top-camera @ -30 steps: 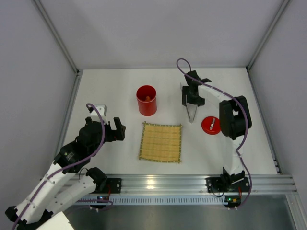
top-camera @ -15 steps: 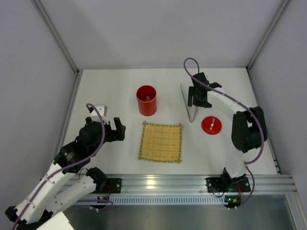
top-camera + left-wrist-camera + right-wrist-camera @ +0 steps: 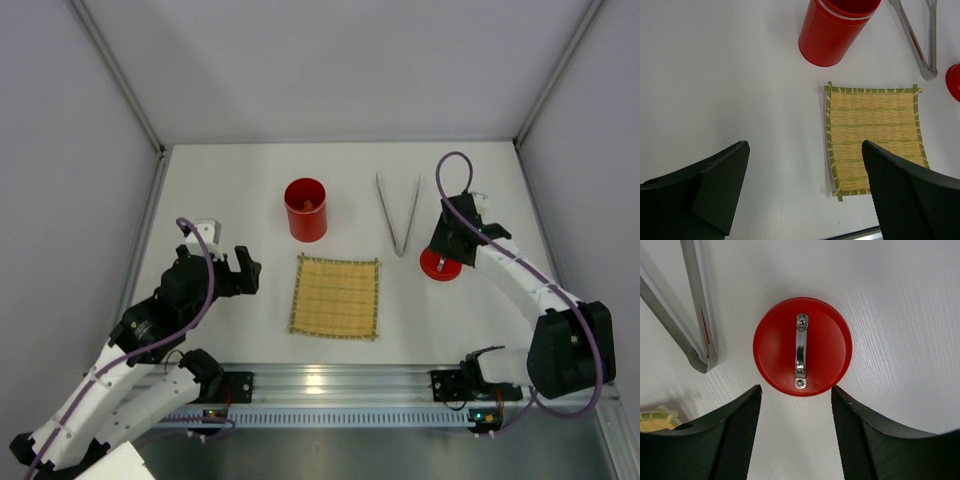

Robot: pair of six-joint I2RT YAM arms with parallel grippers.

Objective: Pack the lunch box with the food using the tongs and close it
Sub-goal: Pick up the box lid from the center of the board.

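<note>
The red lunch box [image 3: 306, 210] stands upright and uncovered behind the mat, with an orange bit of food [image 3: 308, 205] showing inside; the left wrist view shows its wall [image 3: 835, 30]. Its round red lid [image 3: 802, 346] with a silver handle lies flat on the table, partly under my right arm in the top view [image 3: 436, 266]. The silver tongs [image 3: 398, 212] lie loose on the table left of the lid, joined end nearest [image 3: 702, 357]. My right gripper [image 3: 796, 392] hovers open just over the lid's near edge, holding nothing. My left gripper [image 3: 805, 150] stands wide open over bare table left of the mat.
A square bamboo mat [image 3: 336, 297] lies flat in the middle, with nothing on it, its corner close to my left gripper's right finger [image 3: 875, 135]. Grey walls enclose the table on three sides. An aluminium rail [image 3: 330, 380] runs along the near edge.
My right gripper has left the tongs lying on the table and swung right and nearer, over the lid, with its jaws narrowing. The left arm has not moved.
</note>
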